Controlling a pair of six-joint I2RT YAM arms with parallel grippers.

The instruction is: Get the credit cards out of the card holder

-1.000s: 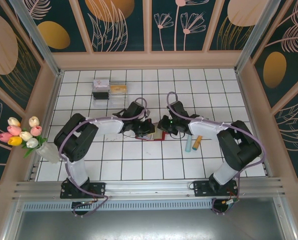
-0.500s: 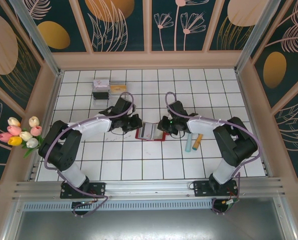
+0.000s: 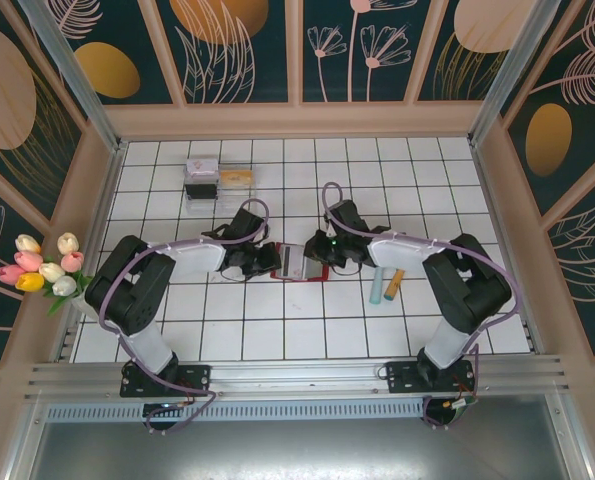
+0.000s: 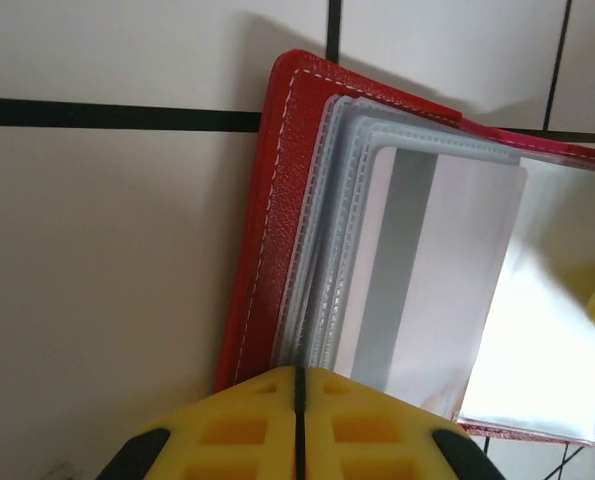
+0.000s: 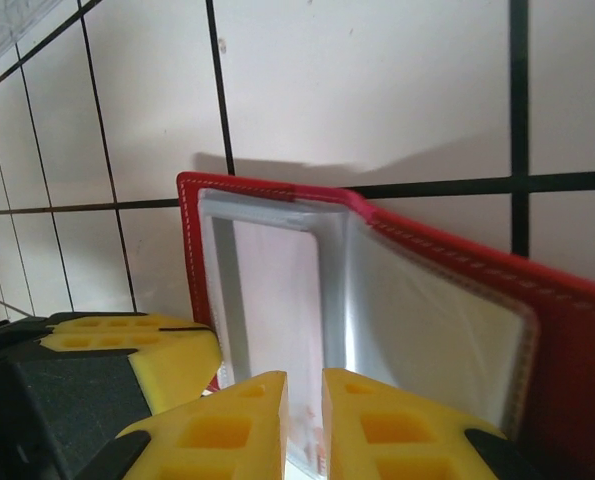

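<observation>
Since both my grippers sit at the open card holder, step in hand = pulling cards, by my reckoning.

1. Top view.
- Card holder (image 3: 299, 266): open flat, btwn left gripper (image 3: 265, 262) & right gripper (image 3: 324, 256), one at each side edge.
- Small sticks: light blue one (image 3: 377, 290) + tan-orange one (image 3: 395, 283), side by side on the table (image 3: 277, 330), outboard of right gripper, near it.

2. Left wrist.
- Left gripper (image 4: 297, 372): jaws together, hairline seam only.
- Clear sleeves (image 4: 327, 250): edges run right up to that seam; nipped or not, can't tell.
- Pale card (image 4: 457, 300), grey stripe, in top sleeve just ahead of tips.

3. Right wrist.
- Right gripper (image 5: 304, 385): jaws nearly together, slim gap; sleeve edge lies at the gap; clamped or not, can't tell.
- Pinkish card (image 5: 277, 320) in sleeve ahead of tips.

Next move, est.: one side pins the holder, the other catches a card edge & slides it out the sleeve mouth. Slick plastic, thin edge, so it needs a fine pinch.
</observation>
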